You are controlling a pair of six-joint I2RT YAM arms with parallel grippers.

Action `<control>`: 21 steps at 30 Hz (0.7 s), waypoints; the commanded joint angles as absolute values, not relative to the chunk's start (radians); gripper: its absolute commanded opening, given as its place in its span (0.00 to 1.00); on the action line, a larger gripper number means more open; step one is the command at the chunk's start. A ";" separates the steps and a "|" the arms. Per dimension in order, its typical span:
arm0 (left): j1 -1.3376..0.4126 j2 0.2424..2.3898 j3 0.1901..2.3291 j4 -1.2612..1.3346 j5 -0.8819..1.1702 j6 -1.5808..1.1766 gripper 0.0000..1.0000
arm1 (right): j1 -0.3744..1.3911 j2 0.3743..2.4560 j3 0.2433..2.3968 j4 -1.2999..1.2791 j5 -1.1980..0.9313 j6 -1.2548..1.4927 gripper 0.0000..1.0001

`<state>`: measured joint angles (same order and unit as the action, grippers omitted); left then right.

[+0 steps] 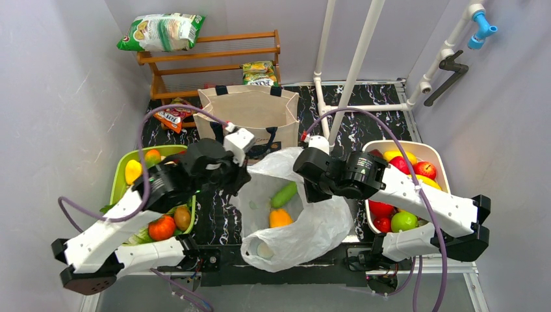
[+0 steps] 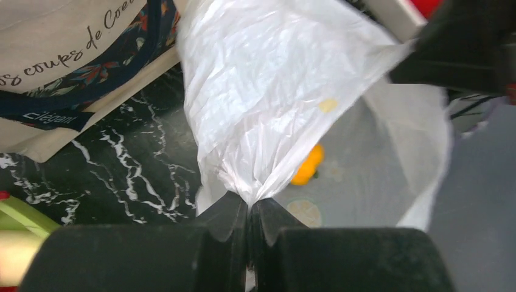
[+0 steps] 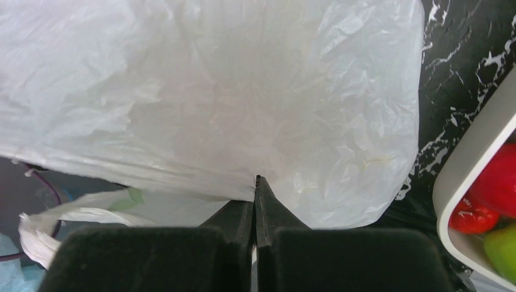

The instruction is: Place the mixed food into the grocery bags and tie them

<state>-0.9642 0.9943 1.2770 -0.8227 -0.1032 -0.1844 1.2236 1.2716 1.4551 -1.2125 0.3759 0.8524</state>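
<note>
1. My left end effector (image 2: pixel 248 204) is clamped shut on a gathered pinch of the thin, crinkly translucent white plastic carrier bag (image 1: pixel 315 231), at that bag's left rim.
2. My right end effector (image 3: pixel 255 182) is closed on the bag's right rim, with the film caught between the pressed jaws.
3. The bag lies on the black marbled table (image 1: pixel 214 224), its mouth held apart between my two grips.
4. Inside the bag a long green cucumber (image 1: pixel 284 194) lies just beside an orange pepper (image 1: pixel 280 218).
5. Behind the bag stands the boxy beige canvas tote with navy handles (image 1: pixel 250 110), upright, with its mouth open.
6. Left of the bag, a green plastic tray (image 1: pixel 120 179) holds a yellow lemon (image 1: pixel 132 171).
7. Right of the bag, a white plastic tray (image 1: pixel 434 153) holds a red apple (image 1: pixel 425 169).
</note>
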 commanded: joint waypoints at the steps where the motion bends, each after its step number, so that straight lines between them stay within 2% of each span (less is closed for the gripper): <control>1: -0.960 0.895 1.330 -0.986 -0.071 -0.331 0.00 | 1.214 1.292 1.540 -1.211 0.463 0.758 0.01; 13: -0.960 0.664 1.139 -1.009 0.041 -0.667 0.00 | 1.210 1.393 1.620 -1.025 0.385 0.492 0.01; 21: -0.960 0.570 1.157 -1.046 0.053 -0.757 0.00 | 1.209 1.435 1.720 -0.979 0.285 0.230 0.01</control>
